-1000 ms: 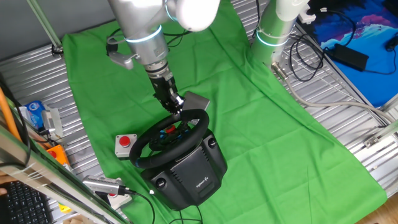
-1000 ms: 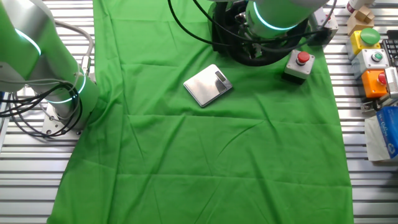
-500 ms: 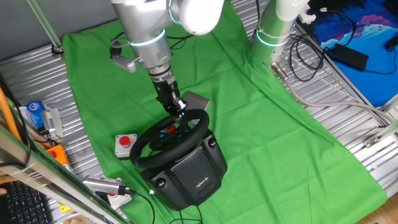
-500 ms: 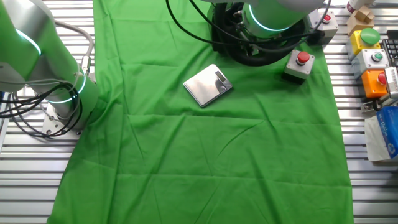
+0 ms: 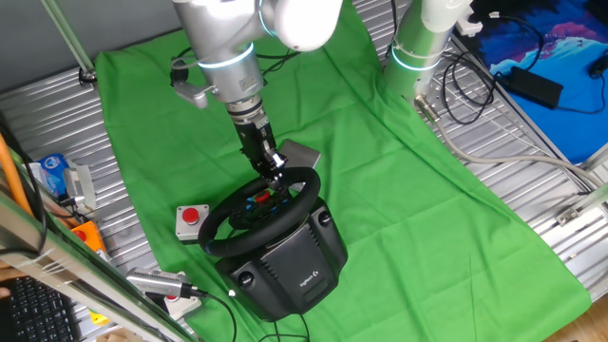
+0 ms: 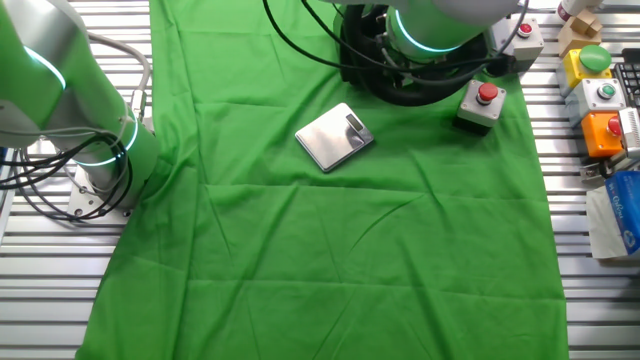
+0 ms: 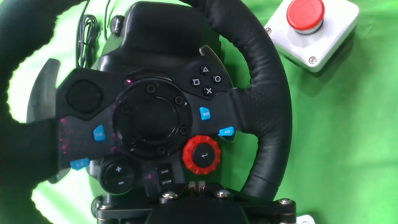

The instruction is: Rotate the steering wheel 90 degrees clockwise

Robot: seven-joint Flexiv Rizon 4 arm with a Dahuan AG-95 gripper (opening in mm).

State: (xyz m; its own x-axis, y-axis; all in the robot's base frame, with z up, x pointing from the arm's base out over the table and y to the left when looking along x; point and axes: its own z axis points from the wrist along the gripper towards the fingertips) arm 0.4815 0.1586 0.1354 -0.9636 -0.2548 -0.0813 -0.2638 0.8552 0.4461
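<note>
1. One fixed view shows a green cloth point(image 5: 399, 180) spread over a slatted metal table point(image 5: 532, 180), cables and a blue sheet off at the far corner.
2. The steering wheel point(image 5: 261, 211) sits on its black base at the cloth's near edge, a grey box with a red button point(image 5: 191, 220) just beside it.
3. The gripper point(image 5: 273, 169) is down at the rim's far side; its fingers are closed.
4. A silver scale point(image 6: 335, 137) lies on the cloth near the wheel.
</note>
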